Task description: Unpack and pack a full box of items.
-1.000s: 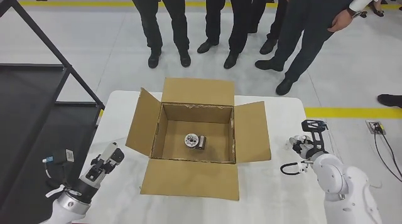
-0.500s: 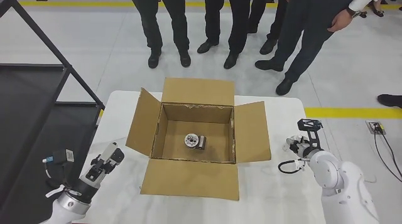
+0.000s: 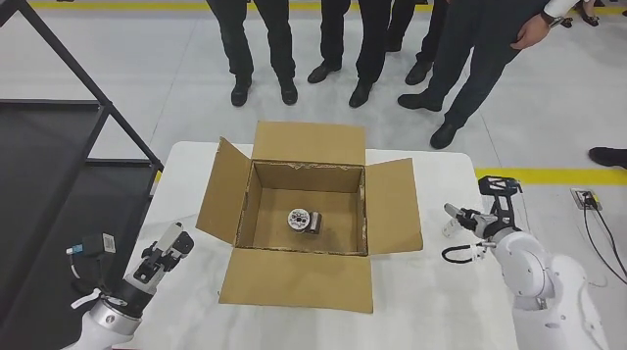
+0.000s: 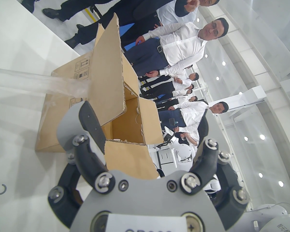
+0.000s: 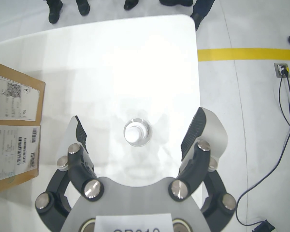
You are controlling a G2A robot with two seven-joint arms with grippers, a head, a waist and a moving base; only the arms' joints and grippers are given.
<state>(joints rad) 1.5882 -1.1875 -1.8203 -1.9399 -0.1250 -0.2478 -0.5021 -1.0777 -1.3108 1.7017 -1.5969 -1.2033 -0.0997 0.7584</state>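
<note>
An open cardboard box (image 3: 294, 283) stands mid-table with all flaps folded out; a small round item (image 3: 301, 219) lies on its floor. A clear bottle with a white cap (image 5: 137, 132) stands upright on the white table to the right of the box. My right gripper (image 5: 137, 134) hangs above the bottle, open, with a finger on either side and not touching it; it is also in the top view (image 3: 453, 234). My left gripper (image 3: 167, 249) is at the table's front left, open and holding nothing, facing the box's side (image 4: 106, 73).
The box's right side wall carries labels and lies close to the bottle. The table's right edge (image 5: 197, 78) is near my right gripper. A small C-shaped ring (image 4: 0, 189) lies on the table by my left gripper. Several people stand beyond the far edge.
My right arm rose slightly and its gripper opened. The left arm and the box have not moved.
</note>
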